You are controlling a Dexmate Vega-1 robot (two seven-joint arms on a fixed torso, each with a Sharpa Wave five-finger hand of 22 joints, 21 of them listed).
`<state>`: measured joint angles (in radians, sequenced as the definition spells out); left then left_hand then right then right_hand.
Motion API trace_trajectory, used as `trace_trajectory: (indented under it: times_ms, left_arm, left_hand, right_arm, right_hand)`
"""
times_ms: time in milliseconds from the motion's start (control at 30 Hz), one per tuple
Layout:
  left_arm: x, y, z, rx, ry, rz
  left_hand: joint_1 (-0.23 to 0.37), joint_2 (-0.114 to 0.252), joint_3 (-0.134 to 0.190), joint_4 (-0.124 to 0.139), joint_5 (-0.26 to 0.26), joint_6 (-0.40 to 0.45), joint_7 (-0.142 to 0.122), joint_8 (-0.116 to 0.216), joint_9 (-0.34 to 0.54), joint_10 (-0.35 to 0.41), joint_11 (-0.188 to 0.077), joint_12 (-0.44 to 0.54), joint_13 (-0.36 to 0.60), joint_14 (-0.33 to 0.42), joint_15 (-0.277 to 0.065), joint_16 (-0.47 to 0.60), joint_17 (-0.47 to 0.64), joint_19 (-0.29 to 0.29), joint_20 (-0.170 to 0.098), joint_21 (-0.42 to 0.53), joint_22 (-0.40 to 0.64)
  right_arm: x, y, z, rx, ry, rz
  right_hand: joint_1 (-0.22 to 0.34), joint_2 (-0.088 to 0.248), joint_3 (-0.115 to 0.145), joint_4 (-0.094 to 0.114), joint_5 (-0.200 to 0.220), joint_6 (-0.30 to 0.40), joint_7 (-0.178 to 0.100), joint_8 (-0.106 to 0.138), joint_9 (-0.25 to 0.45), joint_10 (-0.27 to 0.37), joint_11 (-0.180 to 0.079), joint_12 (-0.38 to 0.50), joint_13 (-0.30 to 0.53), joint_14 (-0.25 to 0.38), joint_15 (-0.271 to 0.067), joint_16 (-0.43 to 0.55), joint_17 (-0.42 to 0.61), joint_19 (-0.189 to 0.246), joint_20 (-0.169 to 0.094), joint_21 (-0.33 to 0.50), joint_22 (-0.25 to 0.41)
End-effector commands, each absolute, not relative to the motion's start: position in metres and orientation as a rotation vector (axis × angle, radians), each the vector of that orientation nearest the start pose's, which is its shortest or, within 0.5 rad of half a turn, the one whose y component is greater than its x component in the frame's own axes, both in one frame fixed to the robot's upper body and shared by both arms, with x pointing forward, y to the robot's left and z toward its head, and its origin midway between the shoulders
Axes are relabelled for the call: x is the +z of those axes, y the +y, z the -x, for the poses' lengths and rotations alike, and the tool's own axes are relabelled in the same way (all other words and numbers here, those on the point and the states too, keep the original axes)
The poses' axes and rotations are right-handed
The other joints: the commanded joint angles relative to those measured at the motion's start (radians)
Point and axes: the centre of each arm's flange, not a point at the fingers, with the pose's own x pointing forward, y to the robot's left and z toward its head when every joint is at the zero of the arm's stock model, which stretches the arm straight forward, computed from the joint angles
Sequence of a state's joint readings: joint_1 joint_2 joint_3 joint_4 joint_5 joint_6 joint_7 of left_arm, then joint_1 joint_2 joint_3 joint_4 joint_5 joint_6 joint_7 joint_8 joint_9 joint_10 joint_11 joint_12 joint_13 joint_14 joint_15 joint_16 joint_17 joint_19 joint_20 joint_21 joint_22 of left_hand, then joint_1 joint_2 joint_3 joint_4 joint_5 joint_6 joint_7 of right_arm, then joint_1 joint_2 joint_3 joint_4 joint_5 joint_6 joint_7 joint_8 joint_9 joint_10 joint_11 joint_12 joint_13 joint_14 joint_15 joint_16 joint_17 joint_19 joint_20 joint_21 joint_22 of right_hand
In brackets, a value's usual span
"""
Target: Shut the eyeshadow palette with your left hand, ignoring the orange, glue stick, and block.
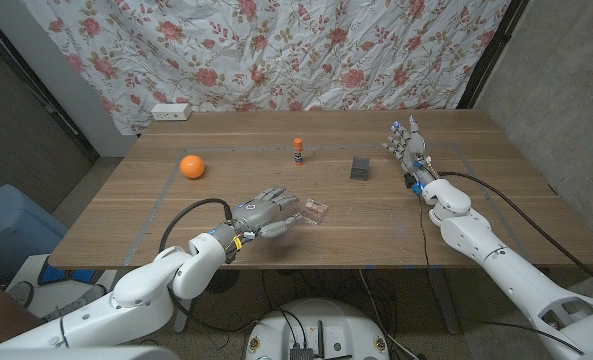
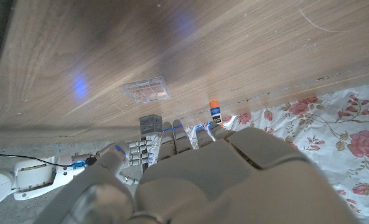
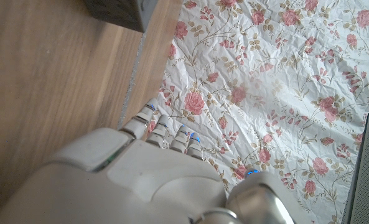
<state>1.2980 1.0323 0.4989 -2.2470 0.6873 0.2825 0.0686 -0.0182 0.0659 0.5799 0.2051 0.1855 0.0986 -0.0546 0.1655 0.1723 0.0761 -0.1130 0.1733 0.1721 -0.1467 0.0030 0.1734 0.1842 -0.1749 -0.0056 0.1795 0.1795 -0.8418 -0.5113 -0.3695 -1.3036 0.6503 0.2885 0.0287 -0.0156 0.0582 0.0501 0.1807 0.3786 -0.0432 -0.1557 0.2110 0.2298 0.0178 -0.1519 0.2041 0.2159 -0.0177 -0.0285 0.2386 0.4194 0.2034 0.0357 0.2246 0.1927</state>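
Note:
The eyeshadow palette (image 1: 316, 211) is a small flat case with pinkish pans, lying near the table's front middle. In the left wrist view the palette (image 2: 147, 91) looks low and flat under a clear cover; I cannot tell whether the lid is fully down. My left hand (image 1: 262, 212) hovers just to its left, fingers stretched towards it and holding nothing; whether the fingertips touch it is unclear. The same hand (image 2: 234, 174) shows from behind in its wrist view. My right hand (image 1: 408, 148) is held level at the far right, fingers apart and empty.
An orange (image 1: 192, 166) lies at the left. The glue stick (image 1: 298, 152) stands at the back middle and the dark block (image 1: 360, 168) sits right of it. A white power strip (image 1: 170, 111) lies at the back edge, before a floral curtain (image 3: 284, 74).

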Motion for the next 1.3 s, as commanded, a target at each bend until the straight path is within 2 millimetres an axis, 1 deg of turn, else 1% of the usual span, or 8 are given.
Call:
trace_trajectory:
  times_ms: [33,300,433,1300]
  left_arm:
    - [-0.115,0.183,-0.465,-0.194,-0.717,-1.612]
    - [-0.119,0.177,-0.467,-0.196,-0.743,-1.642]
    - [-0.121,0.175,-0.467,-0.190,-0.753,-1.653]
    - [-0.128,0.158,-0.483,-0.211,-0.760,-1.701]
  left_hand:
    - [-0.011,0.100,-0.011,0.000,0.004,-0.021,-0.006,0.001,0.003,-0.018,-0.003,-0.001,0.002,-0.020,-0.002,0.002,0.004,-0.144,-0.005,0.002,0.003]
    - [-0.012,0.103,-0.019,0.001,0.005,-0.024,-0.012,0.004,0.003,-0.020,-0.007,0.002,0.002,-0.028,-0.006,0.004,0.004,-0.155,-0.005,0.002,0.004]
    - [-0.012,0.104,-0.023,0.002,0.005,-0.029,-0.014,0.004,0.003,-0.023,-0.006,0.003,0.002,-0.032,-0.006,0.004,0.004,-0.160,-0.007,0.003,0.004]
    - [-0.012,0.109,-0.044,0.002,0.006,-0.046,-0.011,0.006,0.003,-0.039,-0.003,0.005,0.002,-0.052,-0.006,0.007,0.004,-0.179,-0.004,0.006,0.005]
  right_arm:
    - [-0.027,-0.290,-0.652,0.206,-0.593,-0.042]
    - [-0.027,-0.290,-0.652,0.206,-0.593,-0.041]
    - [-0.027,-0.290,-0.652,0.206,-0.593,-0.041]
    - [-0.027,-0.290,-0.652,0.206,-0.593,-0.042]
  right_hand:
    - [0.000,0.099,-0.001,0.005,0.003,0.000,-0.008,0.005,0.005,0.002,-0.003,0.005,0.002,-0.004,-0.120,0.002,0.004,0.004,0.000,0.006,0.003]
    - [0.000,0.099,-0.001,0.005,0.003,0.000,-0.008,0.005,0.005,0.001,-0.007,0.005,0.002,-0.003,-0.118,0.003,0.004,0.004,0.000,0.006,0.003]
    - [0.000,0.099,-0.001,0.005,0.003,0.000,-0.008,0.005,0.005,0.003,-0.003,0.006,0.002,-0.003,-0.119,0.003,0.005,0.004,-0.001,0.006,0.003]
    - [0.000,0.098,-0.001,0.005,0.003,-0.001,-0.008,0.005,0.005,0.002,-0.004,0.005,0.002,-0.003,-0.118,0.003,0.005,0.004,-0.001,0.006,0.003]
